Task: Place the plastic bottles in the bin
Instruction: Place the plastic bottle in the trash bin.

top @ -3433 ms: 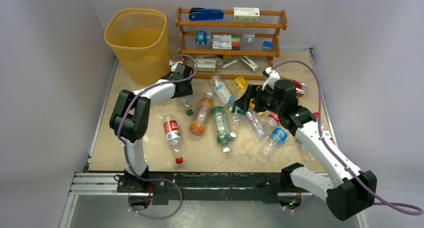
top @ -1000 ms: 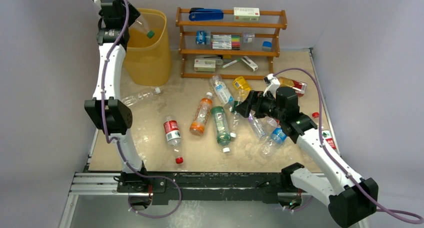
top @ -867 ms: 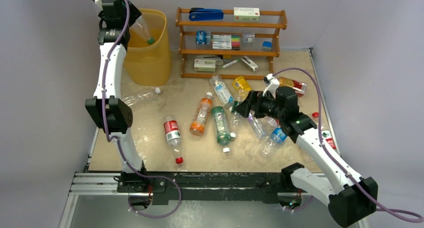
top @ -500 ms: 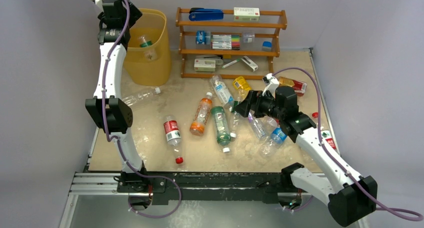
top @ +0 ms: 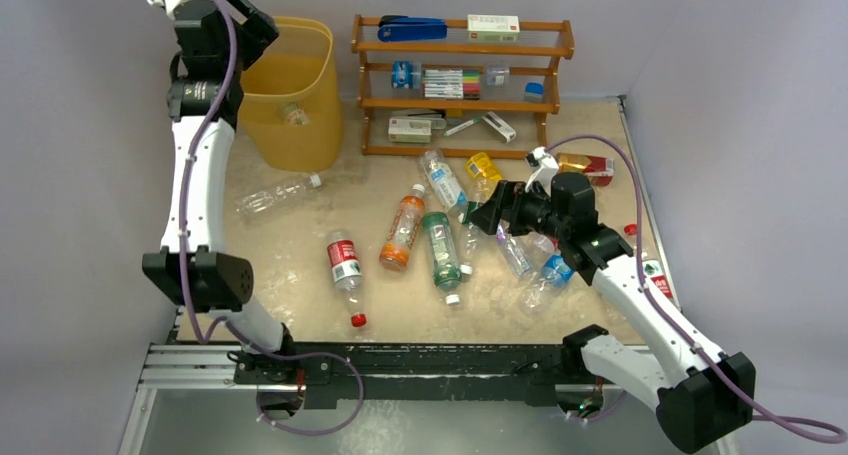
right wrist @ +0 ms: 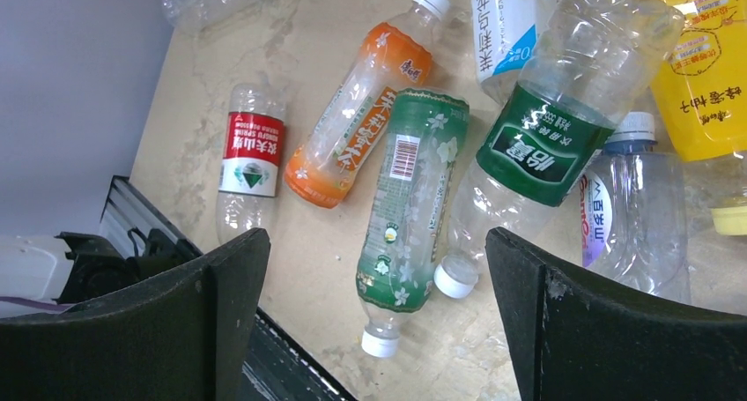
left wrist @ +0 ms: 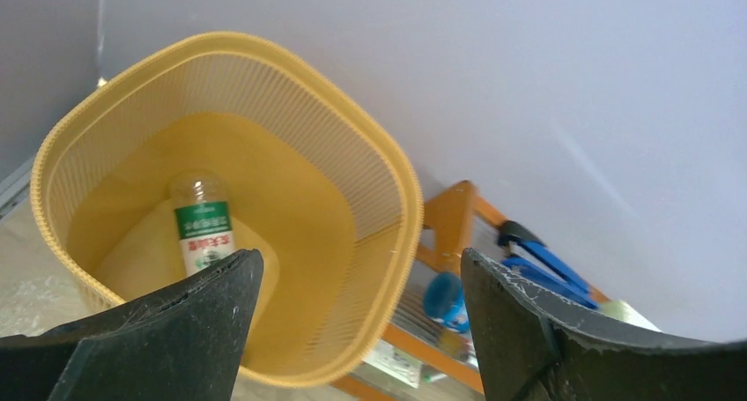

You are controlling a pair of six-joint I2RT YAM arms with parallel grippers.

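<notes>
The yellow-orange bin [top: 303, 135] stands at the back left. One clear bottle with a green label [top: 293, 113] lies inside it, and the left wrist view shows that bottle [left wrist: 204, 229] on the bin floor [left wrist: 291, 233]. My left gripper [top: 248, 23] is open and empty, high above the bin's left rim [left wrist: 358, 262]. My right gripper [top: 486, 213] is open and empty, hovering over the pile of bottles. Below it lie a green flowered bottle [right wrist: 410, 198], an orange bottle [right wrist: 370, 110], a red-labelled bottle [right wrist: 249, 159], a green-labelled clear bottle [right wrist: 537, 145] and a yellow bottle [right wrist: 705, 57].
A brown wooden shelf rack [top: 460, 103] with a blue stapler [top: 412, 28], white boxes and pens stands at the back. A clear bottle [top: 275, 197] lies alone near the left arm. A red-capped bottle lies near the right edge. Grey walls close both sides.
The bottle with the green cap left my left gripper and dropped to the bin floor. The left arm rose high and swung left and back. The right arm barely moved.
</notes>
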